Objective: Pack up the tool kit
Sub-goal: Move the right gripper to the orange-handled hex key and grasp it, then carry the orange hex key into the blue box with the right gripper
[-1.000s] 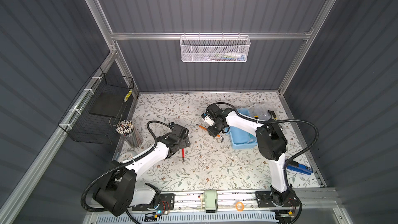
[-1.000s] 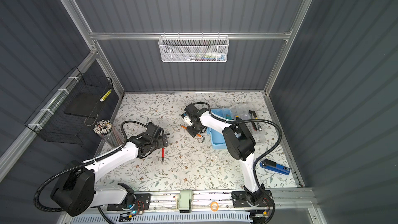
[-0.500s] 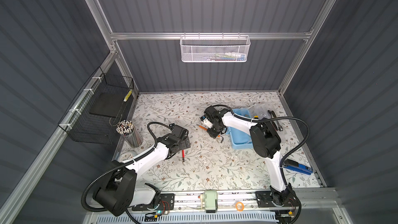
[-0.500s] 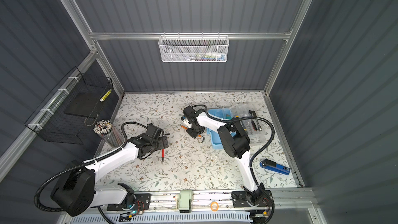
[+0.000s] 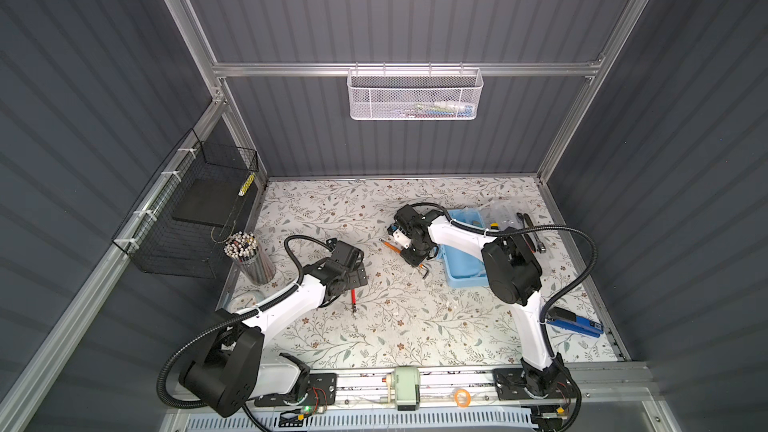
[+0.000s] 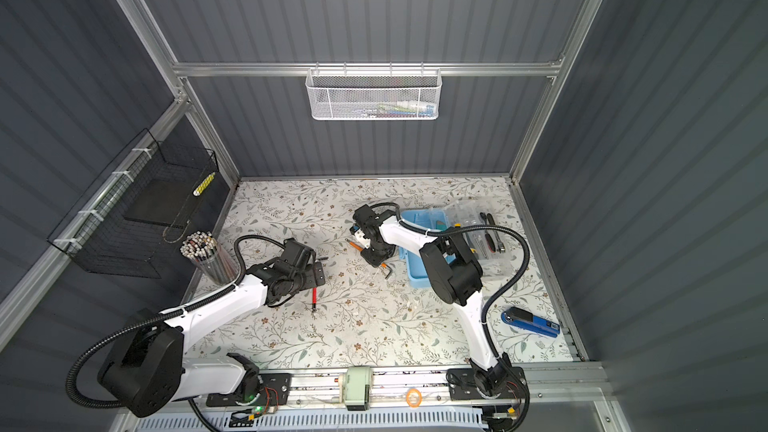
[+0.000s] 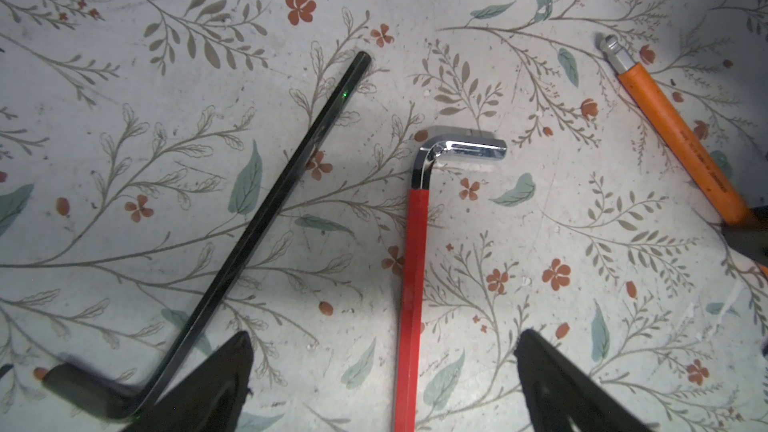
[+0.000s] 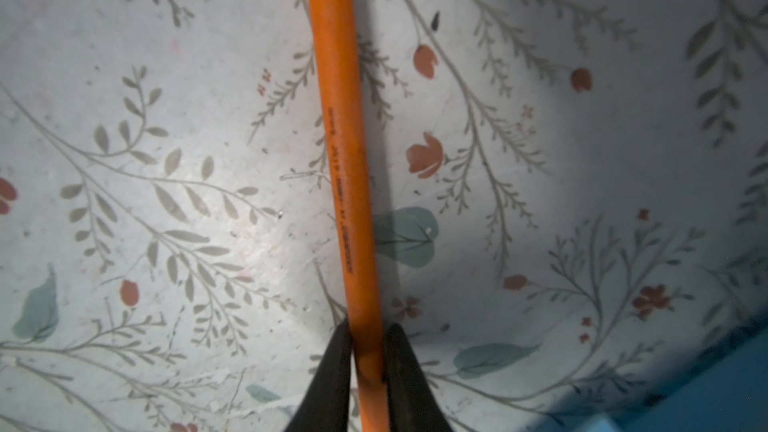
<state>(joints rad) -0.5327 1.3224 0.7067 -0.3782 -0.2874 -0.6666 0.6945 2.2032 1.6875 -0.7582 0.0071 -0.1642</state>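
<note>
Beside the open light-blue box (image 5: 461, 270), right jaws are pinching an orange-sleeved hex key (image 8: 345, 160); left jaws are gaping over a red-sleeved hex key (image 7: 411, 284). Grey ribbed walls (image 5: 395, 14) are enclosing the floral desk (image 5: 395, 326).

Floral table (image 5: 415, 326) carries light-blue box (image 5: 461, 268) toward back right. Clear lid (image 5: 503, 209) just right of box. Orange hex key (image 8: 349, 184) just left of box. Red hex key (image 7: 411, 263) and black hex key (image 7: 257, 218) farther left. Pencil cup (image 5: 253, 259) far left of box. Blue tool (image 5: 575, 323) front-right of box.

The tool box (image 5: 463, 271) lies on the table (image 5: 395, 326), right of the pencil cup (image 5: 249, 257).
</note>
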